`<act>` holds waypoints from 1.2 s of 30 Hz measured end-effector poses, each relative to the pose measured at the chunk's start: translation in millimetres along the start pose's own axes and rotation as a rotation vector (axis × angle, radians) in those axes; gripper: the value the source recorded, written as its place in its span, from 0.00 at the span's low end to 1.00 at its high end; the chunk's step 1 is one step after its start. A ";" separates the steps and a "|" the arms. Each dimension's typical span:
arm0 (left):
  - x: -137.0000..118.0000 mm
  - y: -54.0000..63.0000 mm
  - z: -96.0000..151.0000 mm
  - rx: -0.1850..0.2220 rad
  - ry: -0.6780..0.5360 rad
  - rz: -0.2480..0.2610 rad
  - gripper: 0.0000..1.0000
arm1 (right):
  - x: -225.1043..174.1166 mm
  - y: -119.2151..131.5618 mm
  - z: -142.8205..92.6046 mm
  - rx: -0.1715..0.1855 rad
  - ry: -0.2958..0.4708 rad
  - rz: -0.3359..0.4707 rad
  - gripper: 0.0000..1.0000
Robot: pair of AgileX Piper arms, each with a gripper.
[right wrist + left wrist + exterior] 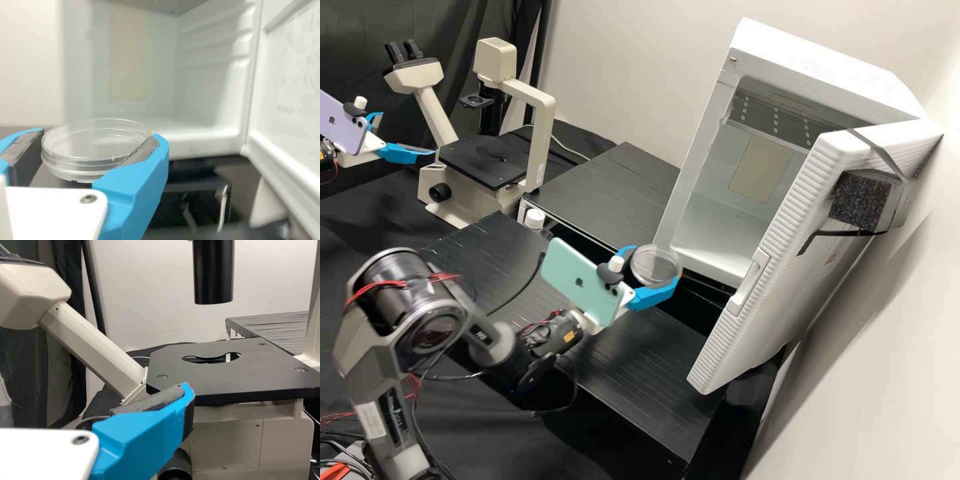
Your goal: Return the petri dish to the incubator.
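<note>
The petri dish point(653, 265) is outside the incubator point(813, 73), near its opening — clamped between the two fingers of the right gripper point(657, 267). The door point(780, 240) stands open, jutting forward beside the opening, with a dark foam block point(859, 200) strapped to its outer face. Inside, a perforated panel point(773, 121) crosses the chamber high above its pale floor point(713, 237). Farther off, the left gripper point(407, 133) is beside the microscope point(535, 133) — its fingers spread apart, near the black stage point(483, 162).
</note>
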 end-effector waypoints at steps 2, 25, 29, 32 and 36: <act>0.0 0.0 0.0 0.000 0.000 0.000 1.00 | 21.4 5.3 4.5 -0.007 -0.008 0.017 0.00; 0.0 0.0 0.0 0.000 0.000 0.000 1.00 | 200.5 17.4 47.6 0.045 -0.101 -0.036 0.00; 0.0 0.0 0.0 0.000 0.000 0.000 1.00 | 214.3 14.1 54.3 0.044 -0.121 -0.051 0.00; 0.0 0.0 0.0 0.000 0.000 0.000 1.00 | 223.6 11.1 55.5 0.044 -0.129 -0.057 0.00; 0.0 0.0 0.0 0.000 0.000 0.000 1.00 | 235.2 4.8 55.8 0.051 -0.137 -0.066 0.00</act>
